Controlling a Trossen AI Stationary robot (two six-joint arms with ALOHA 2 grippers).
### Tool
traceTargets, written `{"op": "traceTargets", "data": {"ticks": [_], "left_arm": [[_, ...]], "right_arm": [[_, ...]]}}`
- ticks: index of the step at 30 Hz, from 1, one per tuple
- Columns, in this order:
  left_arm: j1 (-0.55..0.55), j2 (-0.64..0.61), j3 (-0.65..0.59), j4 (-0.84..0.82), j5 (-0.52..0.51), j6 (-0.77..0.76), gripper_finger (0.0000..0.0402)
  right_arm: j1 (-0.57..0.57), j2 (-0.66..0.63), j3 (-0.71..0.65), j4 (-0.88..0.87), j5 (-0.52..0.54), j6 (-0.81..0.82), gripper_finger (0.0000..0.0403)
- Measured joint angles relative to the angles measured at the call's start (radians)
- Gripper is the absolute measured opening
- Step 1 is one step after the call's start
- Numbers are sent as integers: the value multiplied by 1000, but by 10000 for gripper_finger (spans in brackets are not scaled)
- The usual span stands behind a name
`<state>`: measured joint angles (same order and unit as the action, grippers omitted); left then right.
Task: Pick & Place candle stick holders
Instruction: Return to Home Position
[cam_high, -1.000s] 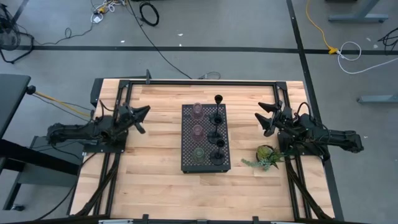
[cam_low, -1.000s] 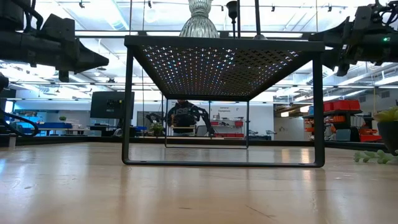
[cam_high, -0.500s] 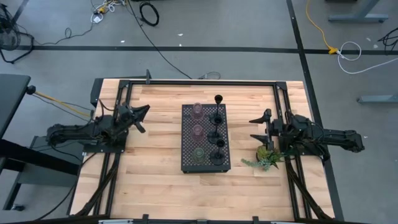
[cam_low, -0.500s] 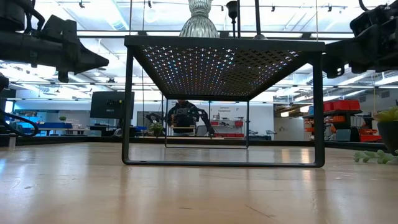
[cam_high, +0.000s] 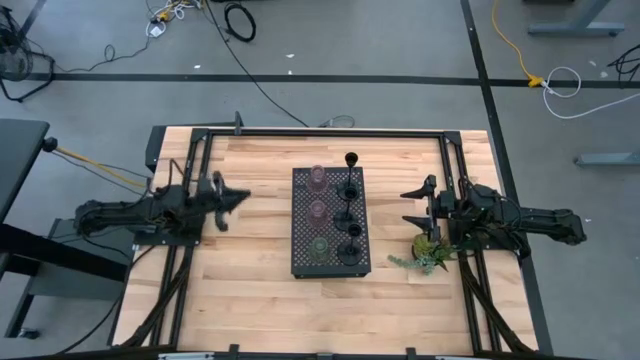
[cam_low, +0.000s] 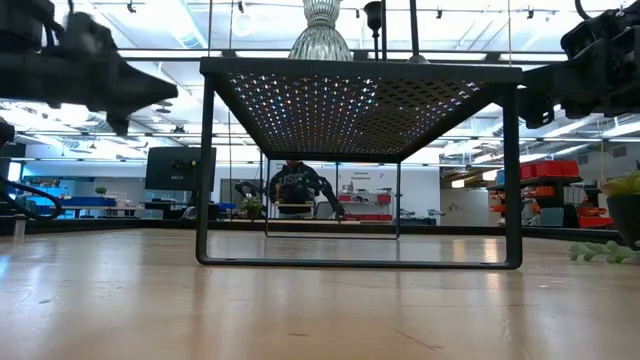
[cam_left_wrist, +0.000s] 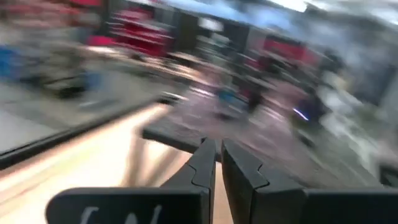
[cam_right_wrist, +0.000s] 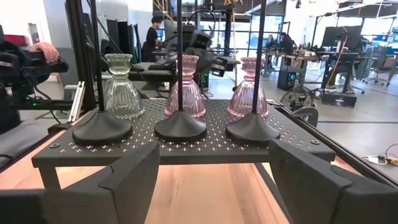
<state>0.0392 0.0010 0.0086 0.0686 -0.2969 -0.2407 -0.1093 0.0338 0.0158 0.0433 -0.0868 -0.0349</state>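
Three black candle stick holders stand on their round bases in a row (cam_high: 349, 215) along the right half of the black perforated tray (cam_high: 303, 262). Their bases show in the right wrist view (cam_right_wrist: 180, 127). Three tinted glass cups (cam_high: 318, 212) stand in a row along the tray's left half. They also show in the right wrist view (cam_right_wrist: 186, 93). My left gripper (cam_high: 238, 196) is left of the tray, shut and empty; it also shows in its own wrist view (cam_left_wrist: 217, 155). My right gripper (cam_high: 412, 205) is right of the tray, open and empty, and faces the tray (cam_right_wrist: 217, 180).
A small green plant sprig (cam_high: 428, 252) lies on the table just near-side of my right gripper. The tray stands on thin legs (cam_low: 204, 170), raised above the wooden table. Black rails run along the table's left, right and far edges (cam_high: 320, 133).
My right gripper has turned about its wrist and gone a little toward the tray and the near edge, staying open, then held still. My left gripper has stayed shut and is blurred with motion in the latest frames.
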Motion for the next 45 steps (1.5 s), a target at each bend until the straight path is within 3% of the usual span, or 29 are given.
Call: {"op": "traceTargets", "data": {"ticks": [4,7,15,45], "left_arm": [[-6,0,-1,-37,286,160,28],[-11,10,0,-30,393,205,28],[-10,11,-1,14,367,143,28],[-10,12,-1,16,361,139,28]], "right_arm": [[0,0,0,-1,0,0,299],[0,0,0,0,0,0,299],[0,0,0,-1,0,0,299],[0,0,0,0,0,-1,299]]}}
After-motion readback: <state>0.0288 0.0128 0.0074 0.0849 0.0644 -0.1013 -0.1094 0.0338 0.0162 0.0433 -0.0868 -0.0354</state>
